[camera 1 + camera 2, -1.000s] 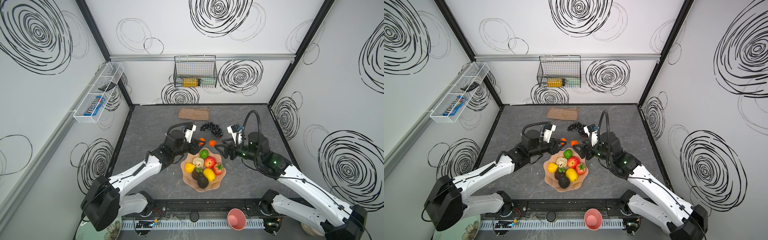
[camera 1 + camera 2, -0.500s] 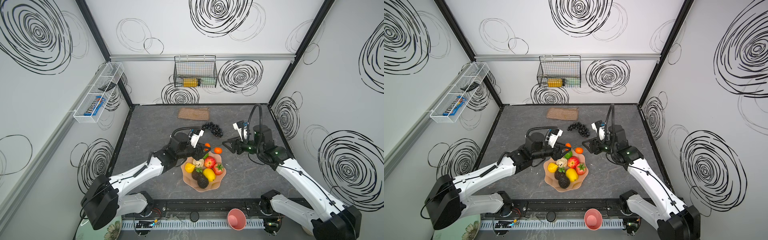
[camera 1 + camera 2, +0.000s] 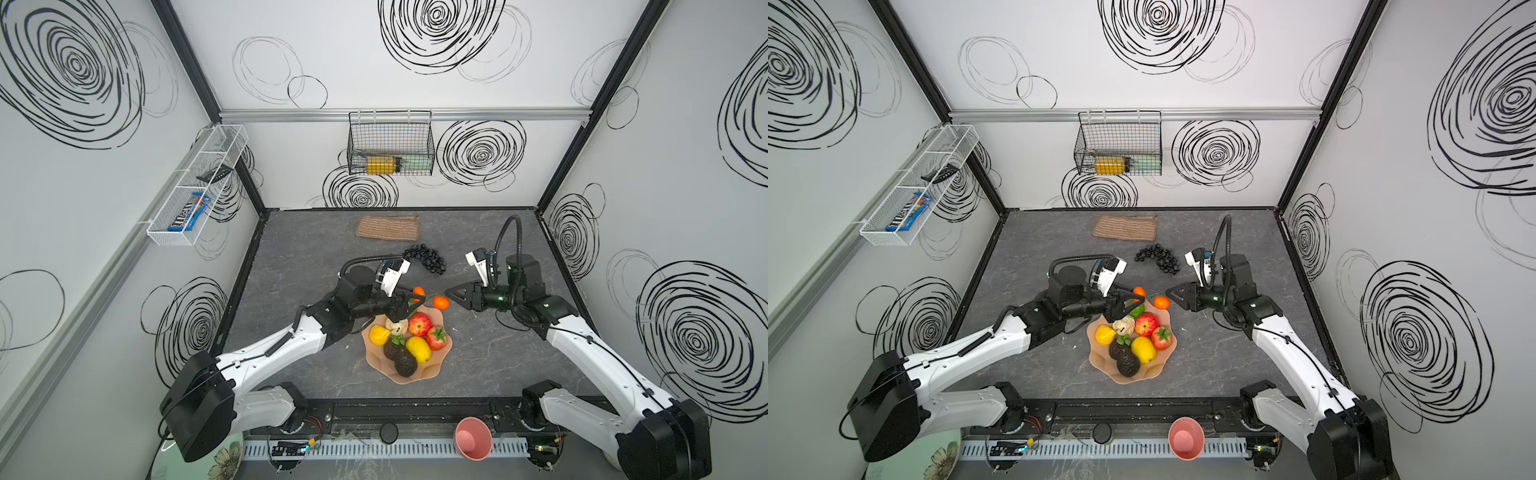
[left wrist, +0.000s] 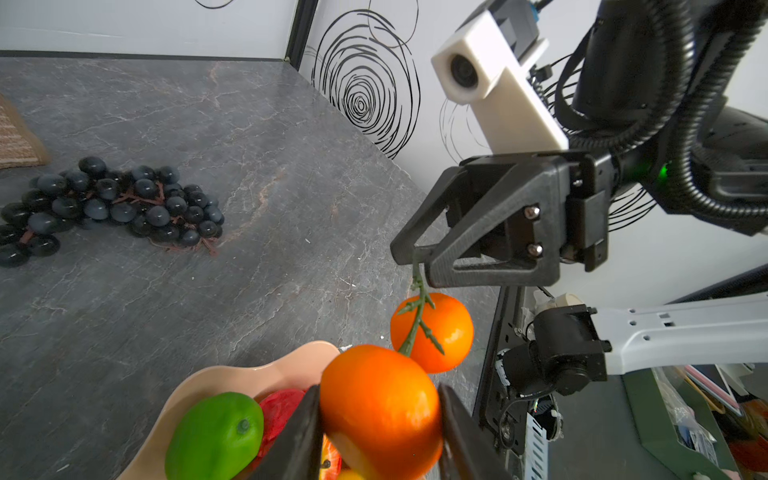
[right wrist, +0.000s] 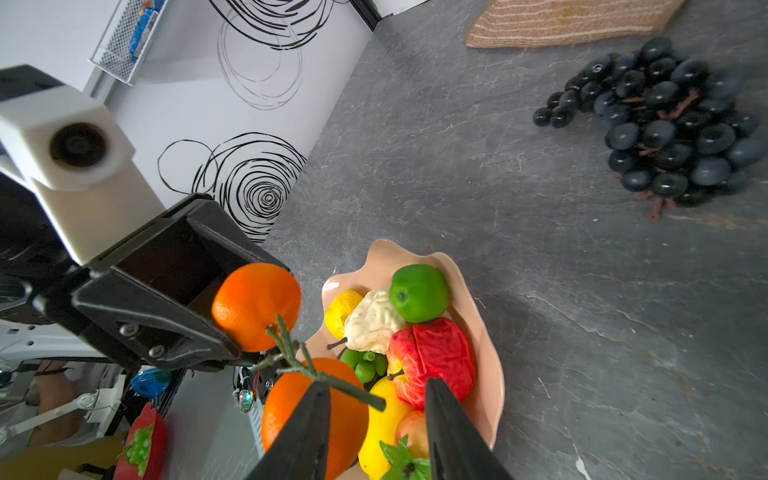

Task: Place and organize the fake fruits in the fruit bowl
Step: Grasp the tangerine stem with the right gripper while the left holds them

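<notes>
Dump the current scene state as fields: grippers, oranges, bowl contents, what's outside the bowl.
left gripper: shut on one orange, near the far rim of the fruit bowl
right gripper: jaws apart around the tip of the green stem, not clamped
second orange: joined to the held one by that stem, outside the rim
in bowl: lime, pear, apple, strawberry, two lemons, two avocados
outside bowl: grape bunch, on the table behind the bowl
</notes>
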